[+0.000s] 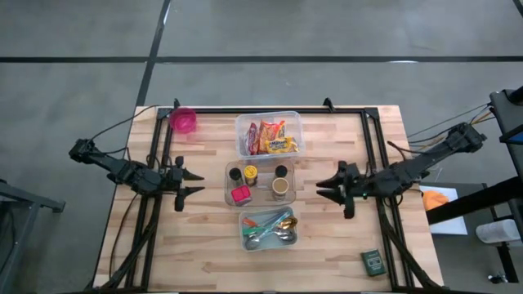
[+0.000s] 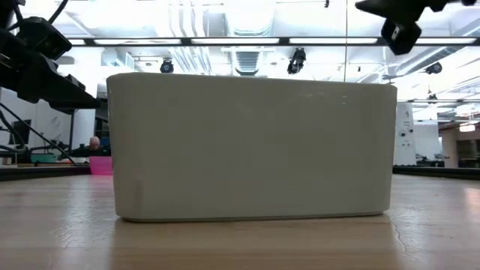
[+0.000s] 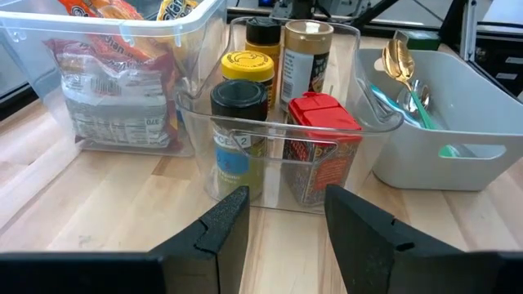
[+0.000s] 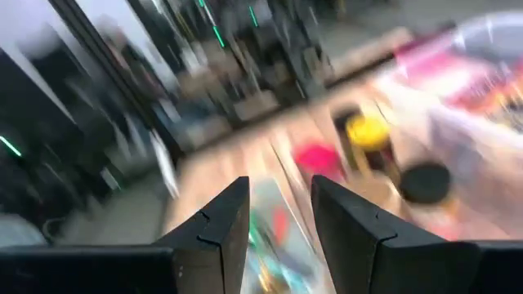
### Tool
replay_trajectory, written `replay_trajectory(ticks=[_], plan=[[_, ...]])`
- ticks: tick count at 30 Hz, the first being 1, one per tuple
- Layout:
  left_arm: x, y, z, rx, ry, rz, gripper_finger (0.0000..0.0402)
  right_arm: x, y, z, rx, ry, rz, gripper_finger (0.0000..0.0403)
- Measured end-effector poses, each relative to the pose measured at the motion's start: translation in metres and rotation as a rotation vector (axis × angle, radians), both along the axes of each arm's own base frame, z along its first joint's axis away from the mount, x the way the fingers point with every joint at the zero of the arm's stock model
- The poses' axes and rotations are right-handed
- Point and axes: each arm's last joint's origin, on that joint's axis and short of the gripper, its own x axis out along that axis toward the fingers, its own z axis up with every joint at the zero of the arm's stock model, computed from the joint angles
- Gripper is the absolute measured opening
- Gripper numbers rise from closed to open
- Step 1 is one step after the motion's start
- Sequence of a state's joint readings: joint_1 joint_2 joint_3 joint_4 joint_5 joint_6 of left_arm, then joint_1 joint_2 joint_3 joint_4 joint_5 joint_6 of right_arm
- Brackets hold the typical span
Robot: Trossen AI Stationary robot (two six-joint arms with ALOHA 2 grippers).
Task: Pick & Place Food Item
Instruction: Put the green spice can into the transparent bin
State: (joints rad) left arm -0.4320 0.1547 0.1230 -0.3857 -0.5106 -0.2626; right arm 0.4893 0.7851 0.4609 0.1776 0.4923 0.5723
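Snack packets lie in a clear bin at the table's far middle; the left wrist view also shows those packets. In front of it a clear tray holds spice jars, among them a red-lidded one and a black-lidded one. My left gripper stands open just left of that tray, fingers pointing at it, nothing between them. My right gripper hangs open above the table, right of the tray. The right wrist view, blurred, shows my right gripper with nothing in it.
A grey bin with spoons and other cutlery sits nearest the front edge; its wall fills the low view. A pink cup stands at the far left corner, and a small dark green box lies near the front right.
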Motion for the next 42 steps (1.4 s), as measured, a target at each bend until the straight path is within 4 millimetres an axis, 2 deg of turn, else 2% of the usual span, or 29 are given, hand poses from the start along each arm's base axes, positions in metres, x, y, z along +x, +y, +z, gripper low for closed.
replay_trajectory(ticks=[7,11,17,22,29,35,42], plan=[[0.000,0.000,0.000,0.001,-0.001,0.002,0.0163,0.023,0.017,0.023,-0.024,0.605,0.036,0.0130],[0.000,0.000,0.000,0.001,-0.001,0.003,0.0163,0.040,0.036,0.032,-0.031,0.860,0.061,0.0130],[0.000,0.000,0.000,0.001,-0.001,0.002,0.0163,0.060,0.067,0.042,-0.001,1.107,-0.015,0.0130],[0.000,0.000,0.000,0.001,-0.001,0.002,0.0163,0.065,0.095,0.049,0.079,1.223,-0.048,0.0130],[0.000,0.000,0.000,0.001,-0.001,0.002,0.0163,0.051,0.136,0.044,0.228,1.265,-0.147,0.0130],[0.000,0.000,0.000,0.001,-0.001,0.002,0.0163,0.023,0.168,0.029,0.301,1.318,-0.243,0.0130],[0.000,0.000,0.000,0.001,-0.001,0.002,0.0163,-0.011,0.198,0.012,0.367,1.497,-0.316,0.0130]])
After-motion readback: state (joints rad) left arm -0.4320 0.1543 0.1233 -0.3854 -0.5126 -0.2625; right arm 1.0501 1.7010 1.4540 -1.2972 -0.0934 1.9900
